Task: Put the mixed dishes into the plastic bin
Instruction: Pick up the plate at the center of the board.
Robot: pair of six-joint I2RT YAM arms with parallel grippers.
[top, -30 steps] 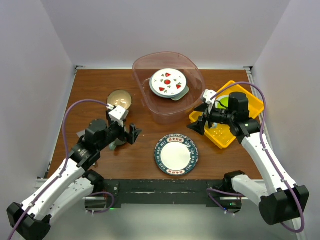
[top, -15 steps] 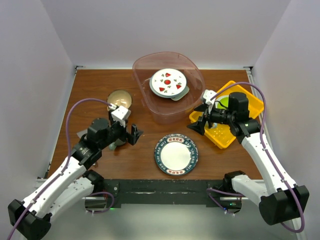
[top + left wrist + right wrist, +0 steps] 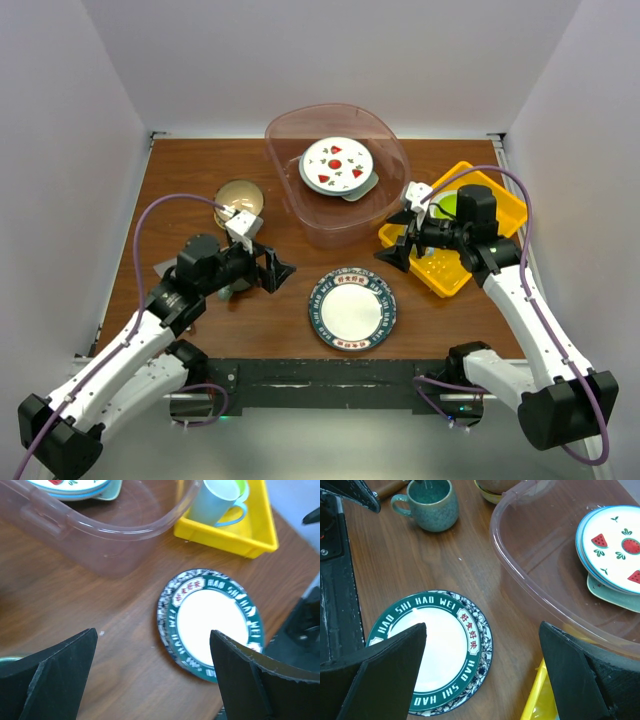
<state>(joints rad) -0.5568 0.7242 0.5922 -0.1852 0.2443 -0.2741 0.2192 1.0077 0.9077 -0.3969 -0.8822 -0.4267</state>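
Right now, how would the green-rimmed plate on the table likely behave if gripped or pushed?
The plate looks rigid and glazed, so probably slippery and breakable. Lying flat on the table, its low rim seems hard to get under; pushed, it would likely slide, not tip.

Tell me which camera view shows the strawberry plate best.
Top external: the strawberry plate shows whole, lying inside the plastic bin. Left wrist catches only its edge at the frame's top; right wrist shows part of it, cut by the right edge.

Green-rimmed lettered plate [image 3: 351, 308]; pinkish bin [image 3: 330, 220]; yellow tray [image 3: 445, 272]
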